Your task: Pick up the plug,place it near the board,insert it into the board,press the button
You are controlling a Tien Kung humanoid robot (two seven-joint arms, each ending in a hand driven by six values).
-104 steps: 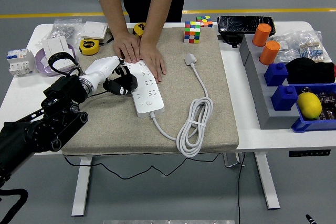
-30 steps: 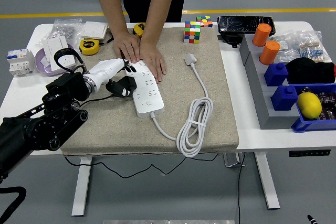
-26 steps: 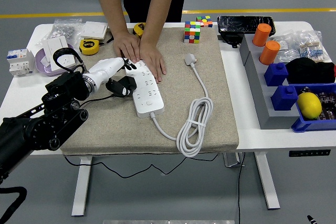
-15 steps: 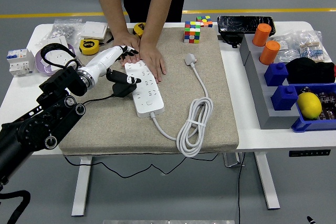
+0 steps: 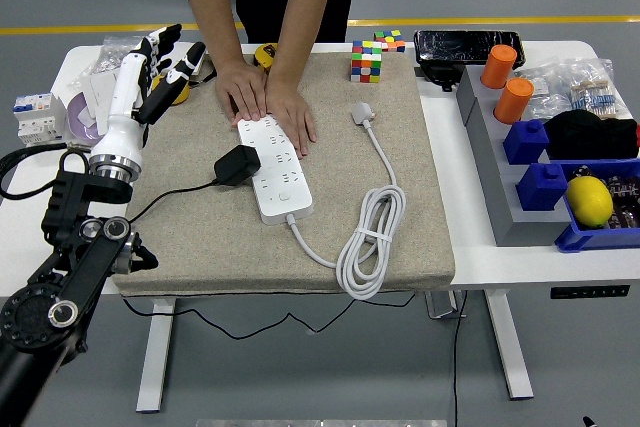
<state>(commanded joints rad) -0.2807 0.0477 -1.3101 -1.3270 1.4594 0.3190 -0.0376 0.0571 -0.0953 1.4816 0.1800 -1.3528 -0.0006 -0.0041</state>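
The black plug [image 5: 236, 164] sits in the white power strip [image 5: 277, 175], overhanging its left edge. Its black cable runs off to the left across the mat. My left hand [image 5: 172, 48] is raised well above and left of the plug, over the table's far left, fingers spread and holding nothing. A person's two hands [image 5: 265, 99] press flat on the strip's far end. The strip's own white plug [image 5: 362, 112] and coiled cord [image 5: 371, 235] lie to its right. My right arm is out of view.
A Rubik's cube [image 5: 366, 60] stands at the mat's far edge. Two orange cups [image 5: 507, 82], blue bins [image 5: 540, 162] and a lemon [image 5: 590, 200] fill the right side. White electrical parts [image 5: 36, 117] sit at the far left.
My left hand has let go of the black plug and swung up and away to the far left. The plug now sits in the strip. The person's hands have stayed put.
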